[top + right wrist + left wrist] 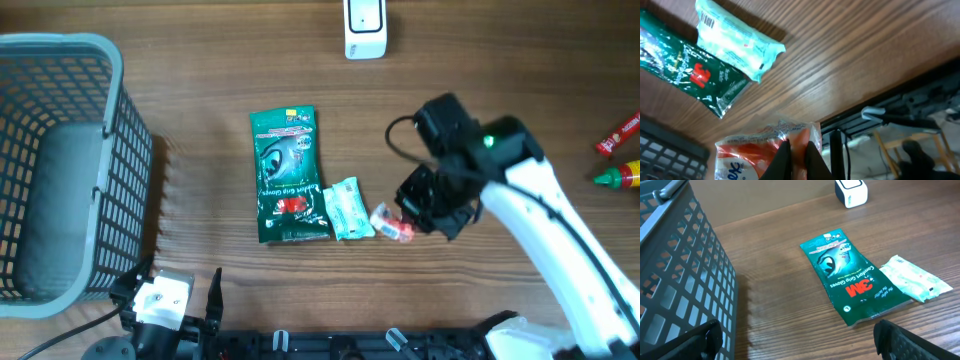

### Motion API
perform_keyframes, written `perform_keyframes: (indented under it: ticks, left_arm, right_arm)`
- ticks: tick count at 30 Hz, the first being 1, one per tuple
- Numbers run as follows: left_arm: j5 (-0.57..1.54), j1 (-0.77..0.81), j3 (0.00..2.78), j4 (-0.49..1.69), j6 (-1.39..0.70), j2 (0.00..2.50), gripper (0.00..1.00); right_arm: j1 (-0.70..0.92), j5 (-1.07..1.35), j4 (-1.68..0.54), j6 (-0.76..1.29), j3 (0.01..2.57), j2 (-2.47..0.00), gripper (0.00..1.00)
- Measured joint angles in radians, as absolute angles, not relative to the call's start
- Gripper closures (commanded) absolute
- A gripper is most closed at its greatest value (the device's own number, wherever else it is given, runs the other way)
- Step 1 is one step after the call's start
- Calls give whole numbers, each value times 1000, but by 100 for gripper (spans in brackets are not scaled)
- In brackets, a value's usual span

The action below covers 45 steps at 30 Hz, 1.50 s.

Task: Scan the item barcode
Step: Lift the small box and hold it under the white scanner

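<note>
Right wrist: right gripper [797, 152] pinches crinkled red-and-white packet [747, 150]; left gripper [800, 342] spread.

On my feed a grey mesh basket [125, 190] fills the left edge of the table [200, 70]. Near the middle a green 3M glove pack [288, 170] lies flat, label up. Its lower right corner touches a pale mint packet [348, 208] with a barcode at one end. At the right edge are a red item [620, 133] and a yellow bottle with a green tip [622, 177] — just beside each other, both partly cut off.
</note>
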<state>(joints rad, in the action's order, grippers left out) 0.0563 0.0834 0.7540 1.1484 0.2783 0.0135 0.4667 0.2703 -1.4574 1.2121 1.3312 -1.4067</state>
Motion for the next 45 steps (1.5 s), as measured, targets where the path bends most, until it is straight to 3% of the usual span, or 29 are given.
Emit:
perform_keyframes:
  ticks: [7, 11, 16, 20, 25, 30, 33, 41, 45]
  left_arm:
    - [56, 83, 754, 1149, 278, 14, 0]
    - [56, 83, 754, 1149, 278, 14, 0]
    - [56, 83, 754, 1149, 278, 14, 1]
    - [56, 83, 754, 1149, 278, 14, 0]
    - [56, 83, 754, 1150, 278, 14, 0]
    - [56, 83, 754, 1150, 278, 14, 0]
    - [56, 83, 754, 1149, 278, 14, 0]
    - [56, 83, 754, 1150, 278, 13, 0]
    - [56, 83, 754, 1150, 278, 13, 0]
  right_arm:
    - [627, 170, -1452, 1419, 1331, -1309, 96]
    - [637, 138, -1421, 1439, 1330, -1309, 96]
    - [639, -68, -1277, 1401, 1330, -1309, 96]
    - [639, -319, -1051, 1304, 1322, -1309, 96]
    - [639, -454, -735, 1076, 1279, -1325, 96]
    - [639, -518, -670, 944, 1260, -1409, 96]
    - [634, -567, -522, 917, 1257, -1484, 96]
    - [509, -540, -178, 875, 1255, -1711, 96]
    - [413, -425, 175, 812, 1249, -1832, 96]
